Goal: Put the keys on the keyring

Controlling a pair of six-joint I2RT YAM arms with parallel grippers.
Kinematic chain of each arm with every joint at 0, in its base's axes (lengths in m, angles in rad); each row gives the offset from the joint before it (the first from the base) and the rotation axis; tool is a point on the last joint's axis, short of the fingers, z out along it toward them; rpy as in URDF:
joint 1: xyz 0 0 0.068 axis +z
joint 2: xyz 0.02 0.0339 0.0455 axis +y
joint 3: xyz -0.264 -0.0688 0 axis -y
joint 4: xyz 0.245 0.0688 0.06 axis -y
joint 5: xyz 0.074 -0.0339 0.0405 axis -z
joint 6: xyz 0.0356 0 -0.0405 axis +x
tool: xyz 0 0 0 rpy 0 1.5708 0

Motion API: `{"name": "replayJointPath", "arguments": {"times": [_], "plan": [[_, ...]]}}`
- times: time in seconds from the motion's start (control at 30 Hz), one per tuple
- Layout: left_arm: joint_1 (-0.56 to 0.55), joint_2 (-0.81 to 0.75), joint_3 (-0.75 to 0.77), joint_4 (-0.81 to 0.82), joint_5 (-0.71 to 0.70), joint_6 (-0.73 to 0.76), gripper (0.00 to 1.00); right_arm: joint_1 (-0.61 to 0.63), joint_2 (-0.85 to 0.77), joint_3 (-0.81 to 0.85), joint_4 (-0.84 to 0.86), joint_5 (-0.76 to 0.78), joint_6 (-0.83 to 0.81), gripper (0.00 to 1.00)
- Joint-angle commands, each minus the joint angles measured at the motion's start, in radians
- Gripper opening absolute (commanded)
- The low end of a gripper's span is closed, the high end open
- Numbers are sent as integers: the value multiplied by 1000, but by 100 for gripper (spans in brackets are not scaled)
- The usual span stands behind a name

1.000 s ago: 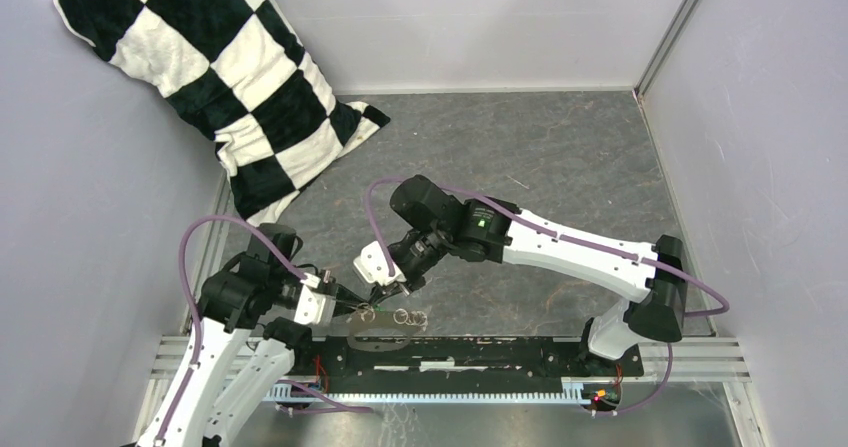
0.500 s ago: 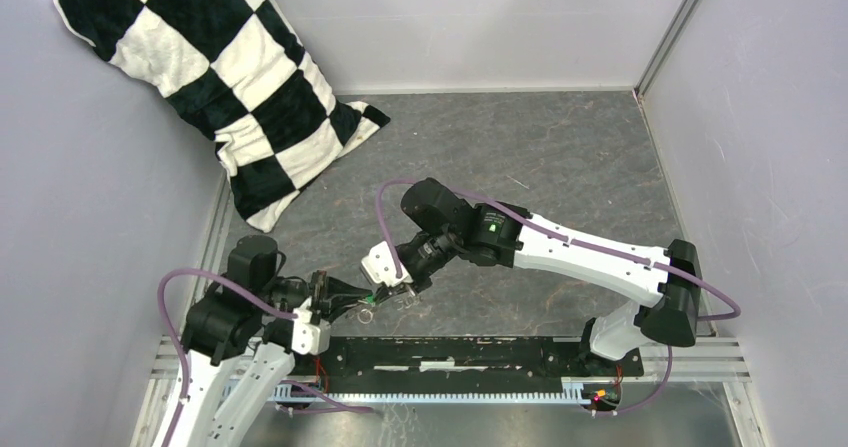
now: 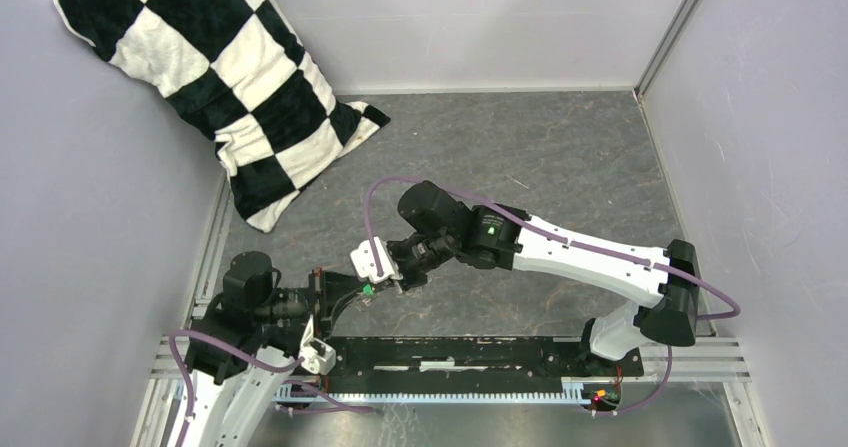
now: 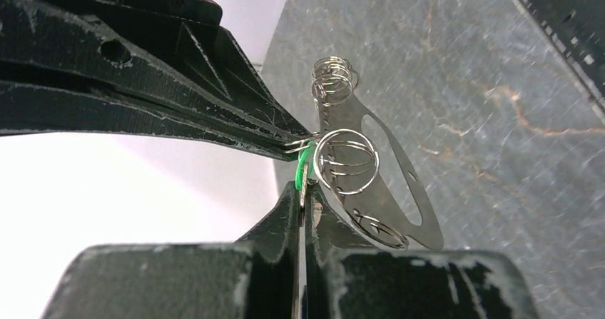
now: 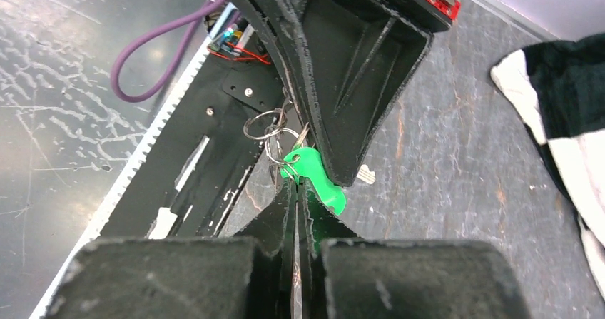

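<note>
The green-headed key hangs well above the grey floor near the front rail, between both grippers. My left gripper is shut on its thin blade, seen edge-on with the green rim just above the tips. My right gripper is shut on a small silvery ring at the key's head. The keyring, a flat silvery loop with several wire rings strung on it, dangles beside the key. From the top view the two grippers meet tip to tip at the green key.
A black-and-white checked pillow leans in the far-left corner. The black mounting rail runs along the near edge, right below the grippers. A purple cable loops by the rail. Grey walls close in on three sides.
Both grippers have turned with the key and keyring, swinging the silvery loop away from the rail. The left arm's elbow has swung down to the near left.
</note>
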Motion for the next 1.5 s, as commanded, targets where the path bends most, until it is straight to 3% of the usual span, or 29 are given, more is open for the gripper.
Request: {"name": "replayJointPath", "arguments": {"times": [0.0, 0.23, 0.57, 0.67, 0.73, 0.77, 0.83, 0.93, 1.17, 1.3, 1.4, 1.47], "plan": [[0, -55, -29, 137, 1, 139, 5, 24, 27, 63, -9, 171, 34, 0], [-1, -114, -61, 138, 0, 255, 6, 52, 92, 139, -62, 383, 93, 0], [-1, -131, -59, -25, -26, 420, 10, 50, -33, -2, 147, 554, 178, 0], [-1, -143, -61, -26, -31, 406, 36, 51, -62, -40, 189, 566, 181, 0], [-2, -150, -61, -25, -38, 393, 47, 51, -75, -57, 210, 556, 176, 0], [-1, -149, -59, -26, -43, 383, 60, 50, -80, -65, 215, 545, 168, 0], [0, -145, -47, -25, -62, 357, 72, 51, -93, -81, 218, 515, 142, 1], [-1, -122, -20, -18, -113, 294, 78, 51, -138, -133, 246, 445, 91, 1], [-1, 20, 77, -21, -212, -25, 90, 48, -232, -215, 250, 264, -51, 1], [-2, 151, 144, -123, -165, -111, 98, 32, -241, -188, 197, 125, -112, 0], [-1, 213, 186, -67, -126, -261, 99, 27, -254, -168, 153, 64, -155, 0], [-1, 252, 215, -74, -114, -284, 99, 20, -263, -159, 136, 62, -158, 1]]}}
